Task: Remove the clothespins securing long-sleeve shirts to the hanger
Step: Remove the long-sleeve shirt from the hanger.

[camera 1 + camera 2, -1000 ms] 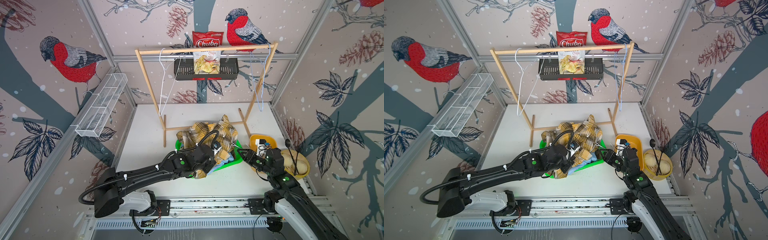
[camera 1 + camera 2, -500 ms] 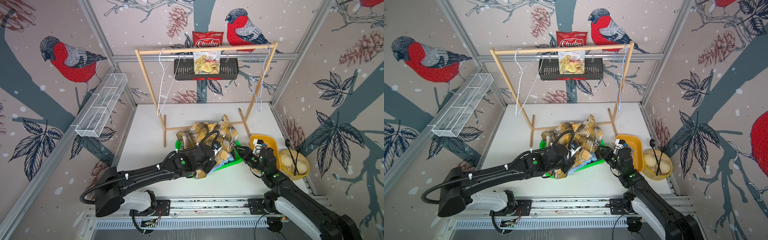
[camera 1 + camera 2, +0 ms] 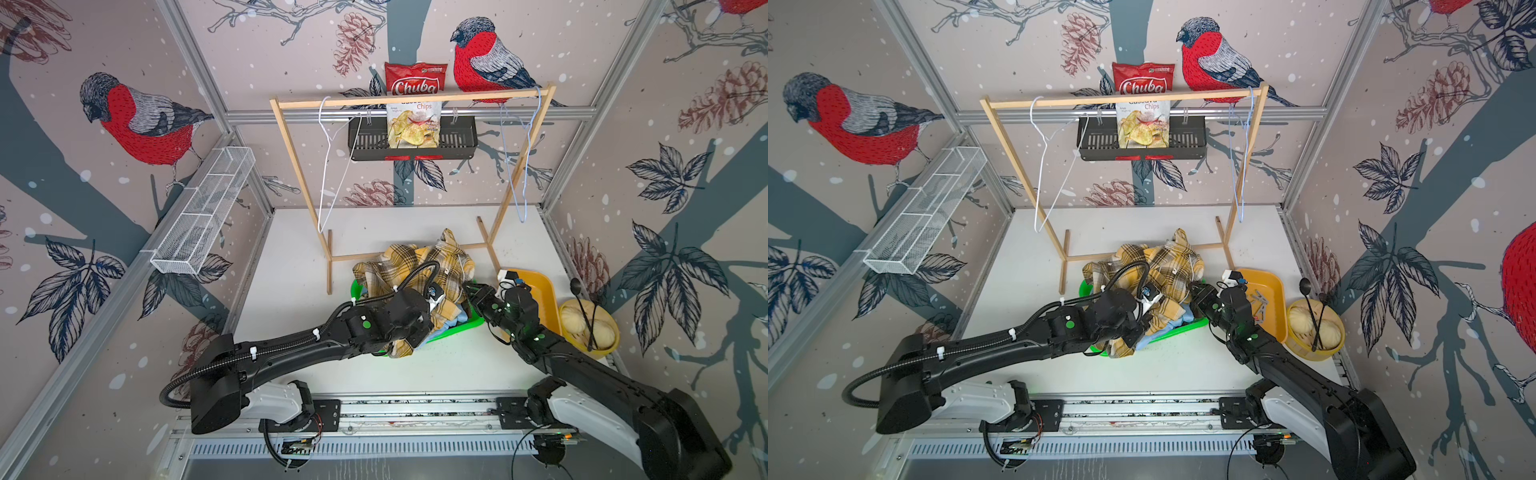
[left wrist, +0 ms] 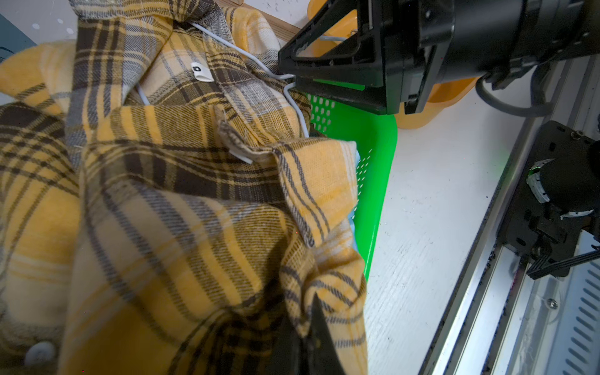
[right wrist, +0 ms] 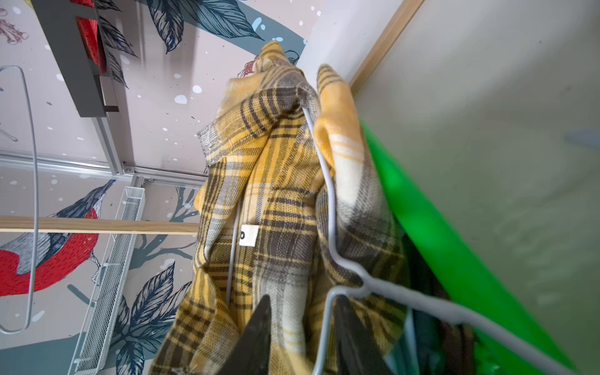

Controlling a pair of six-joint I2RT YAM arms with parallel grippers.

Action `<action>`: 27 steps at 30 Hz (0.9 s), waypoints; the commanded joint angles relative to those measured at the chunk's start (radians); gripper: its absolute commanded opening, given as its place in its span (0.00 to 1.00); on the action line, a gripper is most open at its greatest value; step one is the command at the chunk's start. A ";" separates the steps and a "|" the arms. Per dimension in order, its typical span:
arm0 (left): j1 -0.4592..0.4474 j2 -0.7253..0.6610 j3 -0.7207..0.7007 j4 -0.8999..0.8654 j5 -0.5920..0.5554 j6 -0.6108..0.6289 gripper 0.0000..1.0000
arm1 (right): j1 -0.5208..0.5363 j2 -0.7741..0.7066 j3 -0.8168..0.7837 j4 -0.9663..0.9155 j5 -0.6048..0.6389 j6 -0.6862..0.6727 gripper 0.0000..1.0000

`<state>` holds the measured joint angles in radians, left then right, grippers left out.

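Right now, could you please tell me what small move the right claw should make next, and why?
Probably close the right claw on the wire hanger: its neck runs between the parted jaws, and the left claw is shut on the yellow plaid shirt. Holding both should likely steady the bundle for unclipping.

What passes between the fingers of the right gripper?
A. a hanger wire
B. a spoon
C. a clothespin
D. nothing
A: in the right wrist view the grey hanger wire runs down between the two dark fingers of the right gripper.
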<state>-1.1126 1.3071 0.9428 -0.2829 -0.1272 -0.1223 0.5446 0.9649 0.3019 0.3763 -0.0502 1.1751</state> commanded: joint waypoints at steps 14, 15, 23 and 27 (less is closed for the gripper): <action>-0.042 -0.030 -0.005 0.004 -0.023 -0.018 0.00 | 0.014 0.067 -0.007 0.010 0.192 0.114 0.39; -0.048 -0.030 -0.008 0.003 -0.028 -0.018 0.00 | 0.004 0.084 -0.006 0.027 0.182 0.116 0.40; -0.060 -0.046 -0.035 -0.006 -0.019 -0.032 0.00 | -0.016 0.168 0.008 0.138 0.185 0.102 0.39; -0.062 -0.048 -0.041 -0.003 -0.006 -0.040 0.00 | -0.033 0.155 0.003 0.170 0.192 0.088 0.38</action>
<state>-1.1709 1.2640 0.9073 -0.2985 -0.1345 -0.1410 0.5201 1.1252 0.3065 0.5152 0.1040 1.2812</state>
